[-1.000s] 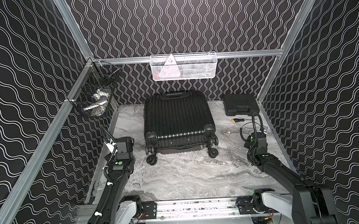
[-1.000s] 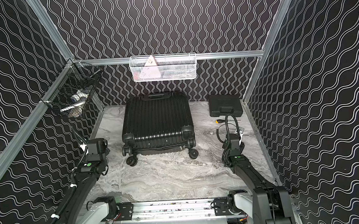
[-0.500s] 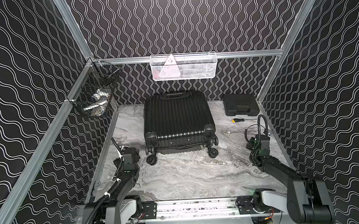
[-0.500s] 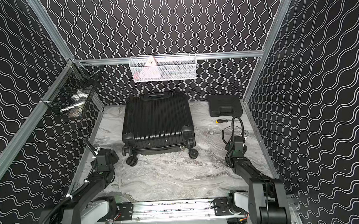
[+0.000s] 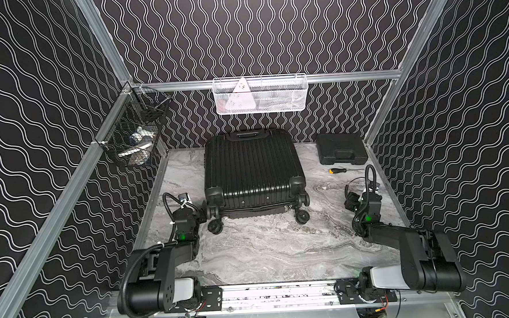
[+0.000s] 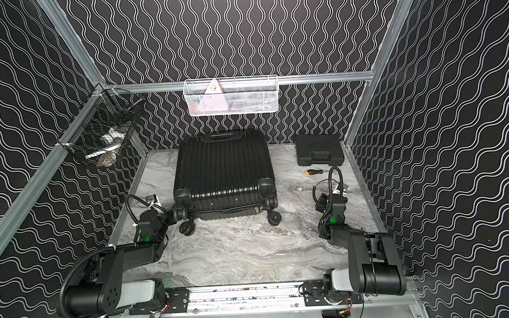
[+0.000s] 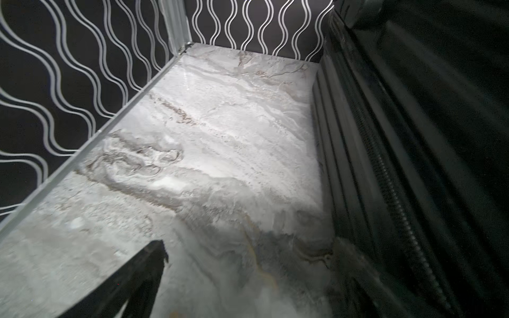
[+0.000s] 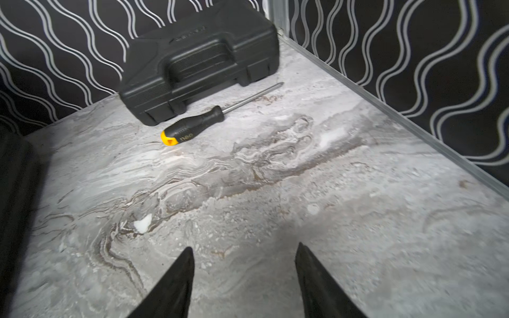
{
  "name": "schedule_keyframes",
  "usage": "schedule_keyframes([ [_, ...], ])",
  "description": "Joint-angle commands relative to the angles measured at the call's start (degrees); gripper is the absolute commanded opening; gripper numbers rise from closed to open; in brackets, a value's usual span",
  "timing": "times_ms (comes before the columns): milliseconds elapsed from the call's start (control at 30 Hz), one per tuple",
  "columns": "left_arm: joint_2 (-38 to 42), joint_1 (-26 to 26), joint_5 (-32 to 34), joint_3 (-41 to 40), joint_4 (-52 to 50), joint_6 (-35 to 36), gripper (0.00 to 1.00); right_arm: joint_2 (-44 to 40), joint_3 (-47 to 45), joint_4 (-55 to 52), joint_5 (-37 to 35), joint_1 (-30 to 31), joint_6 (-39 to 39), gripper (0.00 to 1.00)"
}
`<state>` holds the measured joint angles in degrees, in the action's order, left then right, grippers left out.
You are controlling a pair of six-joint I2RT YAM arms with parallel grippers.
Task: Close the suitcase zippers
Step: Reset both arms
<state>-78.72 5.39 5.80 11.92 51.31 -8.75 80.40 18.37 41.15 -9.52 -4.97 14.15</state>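
The black ribbed suitcase [image 5: 252,168] [image 6: 224,170] lies flat mid-table, wheels toward the front. Small silvery zipper pulls [image 5: 285,207] [image 6: 260,209] dangle on its wheel end, near the front right wheel. In the left wrist view the zipper band [image 7: 394,198] runs along the suitcase's side. My left gripper [image 5: 198,213] [image 6: 165,215] [image 7: 248,256] sits low beside the front left wheels, open wide and empty. My right gripper [image 5: 349,197] [image 6: 321,199] [image 8: 244,249] hovers low, well to the right of the suitcase, open with bare table between its fingers.
A flat black tool case [image 5: 341,152] [image 8: 198,63] lies at the back right, with a black-and-yellow screwdriver [image 5: 337,170] [image 8: 192,126] in front of it. A white mesh basket [image 5: 260,95] hangs on the back wall. A black wire basket [image 5: 135,133] hangs on the left wall.
Both arms have sunk lower toward the table. My left gripper has shifted toward the suitcase's front left wheels and opened wider. The right gripper has opened slightly.
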Motion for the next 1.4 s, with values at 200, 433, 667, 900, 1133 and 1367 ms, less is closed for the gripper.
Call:
schedule_keyframes([
  [200,-19.28,-0.1,-6.95,-3.85,35.63,3.07,0.99,7.81,-0.93,18.09,2.93,-0.04,-4.88,0.61],
  [433,-16.53,-1.17,-4.74,0.4,24.28,3.3,0.99,15.7,0.09,24.87,5.59,0.06,-6.33,0.71],
  [667,-15.95,-6.09,-0.1,7.94,9.89,6.78,0.99,14.95,3.27,17.58,5.49,0.41,-6.65,1.0],
  [900,-15.76,-6.15,1.12,7.2,11.05,6.36,0.99,14.61,3.34,16.41,5.48,0.4,-6.64,1.0],
  [1133,-15.79,-6.11,1.23,7.3,10.82,6.35,0.99,14.61,3.65,16.19,5.8,0.4,-6.85,1.0],
  [1367,-15.86,-6.35,1.32,7.62,10.3,6.55,0.99,14.64,3.77,16.02,6.04,0.4,-6.99,1.0],
])
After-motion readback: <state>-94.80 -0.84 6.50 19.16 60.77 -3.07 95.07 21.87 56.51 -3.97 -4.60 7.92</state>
